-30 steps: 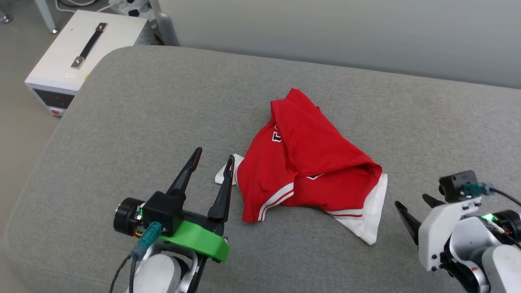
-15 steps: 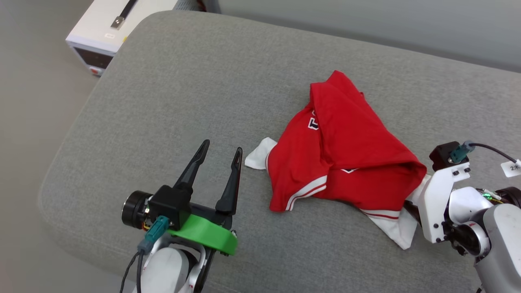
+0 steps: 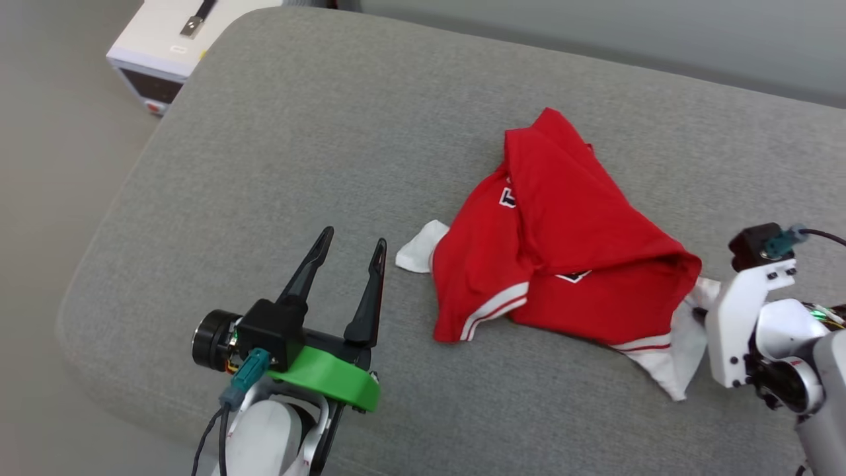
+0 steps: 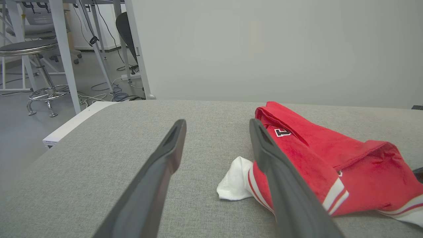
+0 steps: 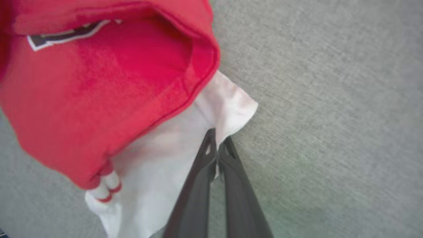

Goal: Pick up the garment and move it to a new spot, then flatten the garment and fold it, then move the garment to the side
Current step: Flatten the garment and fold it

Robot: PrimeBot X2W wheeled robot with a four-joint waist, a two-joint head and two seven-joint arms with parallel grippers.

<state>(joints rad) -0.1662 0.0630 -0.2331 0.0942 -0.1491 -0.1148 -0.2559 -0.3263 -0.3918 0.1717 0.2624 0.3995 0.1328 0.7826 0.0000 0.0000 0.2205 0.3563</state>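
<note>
Soft, matt knit cloth forms the garment (image 3: 568,264), red with white sleeves. The cushion (image 3: 297,152) is coarse, matt grey woven fabric. The left gripper (image 3: 354,237) has smooth, dull dark plastic fingers (image 3: 371,284) above a shinier green plastic mount (image 3: 324,383).

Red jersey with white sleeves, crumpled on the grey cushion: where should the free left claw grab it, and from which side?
Probably the small white sleeve corner poking out at the left edge of the red jersey, approached from the left by the open left gripper, low along the grey cushion. It lies free and thin; the right gripper is shut on the opposite white sleeve.
</note>
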